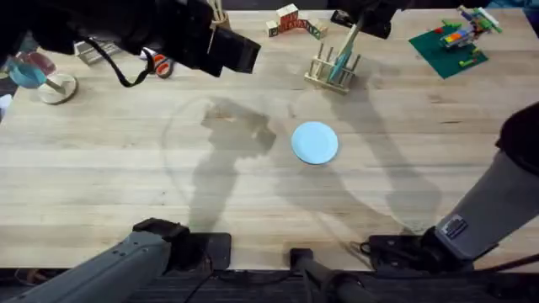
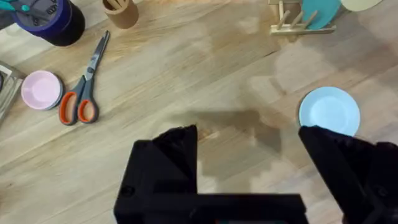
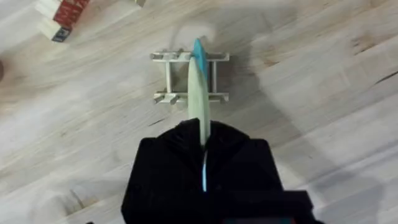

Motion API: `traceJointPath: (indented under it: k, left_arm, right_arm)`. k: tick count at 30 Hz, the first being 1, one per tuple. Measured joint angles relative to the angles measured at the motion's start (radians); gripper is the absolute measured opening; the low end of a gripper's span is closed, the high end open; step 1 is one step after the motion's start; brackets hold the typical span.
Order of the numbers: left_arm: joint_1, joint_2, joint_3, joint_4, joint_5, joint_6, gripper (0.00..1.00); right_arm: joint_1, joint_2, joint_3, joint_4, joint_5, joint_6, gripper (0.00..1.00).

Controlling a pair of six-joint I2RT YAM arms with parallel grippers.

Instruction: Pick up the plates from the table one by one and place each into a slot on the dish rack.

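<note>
A light blue plate [image 1: 315, 141] [image 2: 329, 111] lies flat on the table [image 1: 126, 168], in front of the dish rack [image 1: 331, 74] [image 3: 189, 78]. A teal plate [image 1: 341, 63] [image 3: 199, 48] stands on edge in a slot of the rack. My right gripper [image 1: 364, 21] [image 3: 202, 134] hangs over the rack, shut on a cream plate [image 1: 351, 40] [image 3: 199, 102] held edge-down just above the pegs, next to the teal one. My left gripper [image 1: 236, 50] [image 2: 249, 134] hovers high over the table's back left, open with nothing in it; the light blue plate lies far below, to the front and right.
Orange-handled scissors [image 2: 84, 87] [image 1: 160, 63], a pink dish [image 2: 40, 89], a dark cup [image 2: 50, 18] and a wooden cup [image 2: 121, 11] sit at the back left. Toy blocks [image 1: 290, 21] and a green brick plate [image 1: 450, 42] line the far edge.
</note>
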Motion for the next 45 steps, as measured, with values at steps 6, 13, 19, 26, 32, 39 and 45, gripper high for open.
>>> traceJointPath:
  k: [6,13,19,26,32,39,45]
  left_arm:
    - [0.0,0.0,0.0,0.0,0.0,0.0,0.993]
    - [0.0,0.0,0.0,0.0,0.0,0.0,0.993]
    - [0.0,0.0,0.0,0.0,0.0,0.0,0.993]
    - [0.0,0.0,0.0,0.0,0.0,0.0,0.993]
    - [0.0,0.0,0.0,0.0,0.0,0.0,0.993]
    - [0.0,0.0,0.0,0.0,0.0,0.0,0.993]
    - [0.0,0.0,0.0,0.0,0.0,0.0,0.993]
  right_arm:
    - [0.0,0.045,0.0,0.008,-0.012,-0.011,0.031]
    - [0.0,0.085,0.0,0.047,-0.02,-0.022,0.031]
    - [-0.001,0.108,0.0,0.069,-0.034,-0.041,0.031]
    - [-0.024,0.138,0.0,0.085,-0.038,-0.044,0.031]
    - [-0.037,0.159,0.0,0.101,-0.038,-0.044,0.031]
    - [-0.037,0.192,0.0,0.108,-0.044,-0.045,0.031]
    - [-0.037,0.196,0.0,0.109,-0.045,-0.044,0.031]
